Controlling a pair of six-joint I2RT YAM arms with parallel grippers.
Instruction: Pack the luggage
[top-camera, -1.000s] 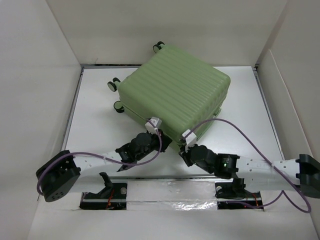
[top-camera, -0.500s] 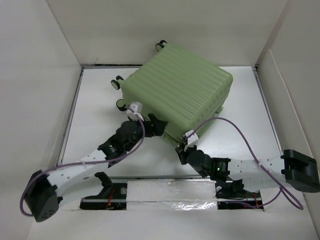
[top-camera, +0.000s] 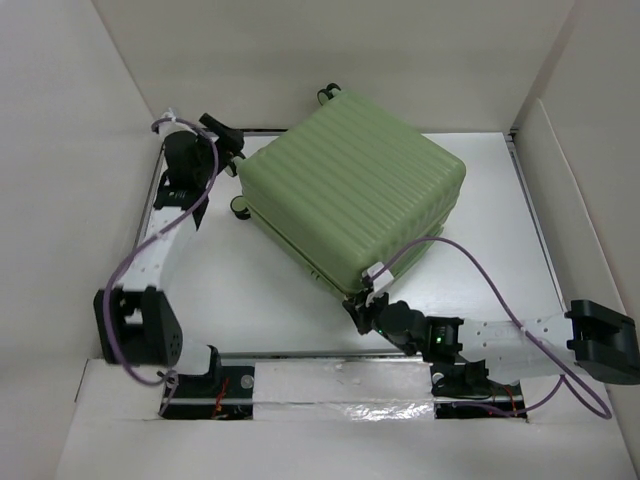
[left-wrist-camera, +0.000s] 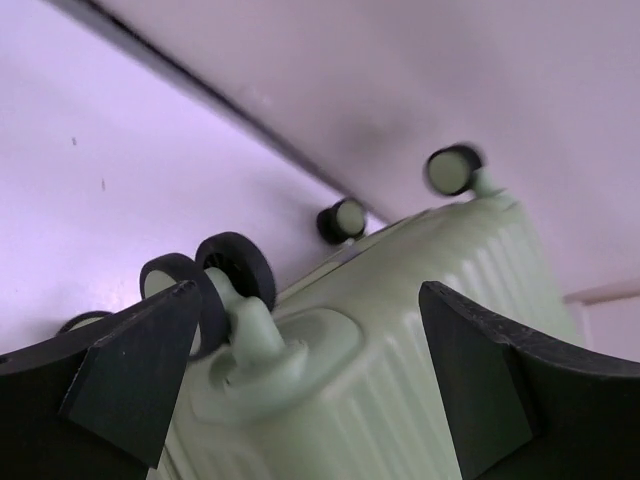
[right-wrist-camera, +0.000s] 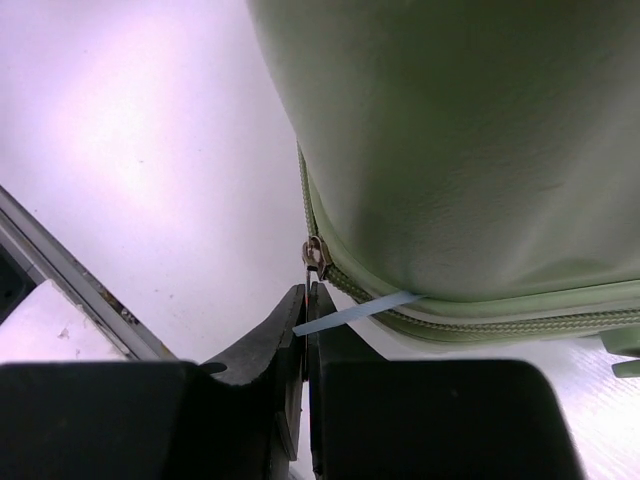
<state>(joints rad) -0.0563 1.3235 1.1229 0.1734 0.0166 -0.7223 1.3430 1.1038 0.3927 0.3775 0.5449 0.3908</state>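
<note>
White table bears the luggage, lid down (contents hidden).

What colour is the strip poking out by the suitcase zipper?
Light blue; the strip shows best in the right wrist view.

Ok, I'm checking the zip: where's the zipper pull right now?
Centre of the right wrist view: the zipper pull hangs from the luggage seam, pinched by the right gripper.
</note>
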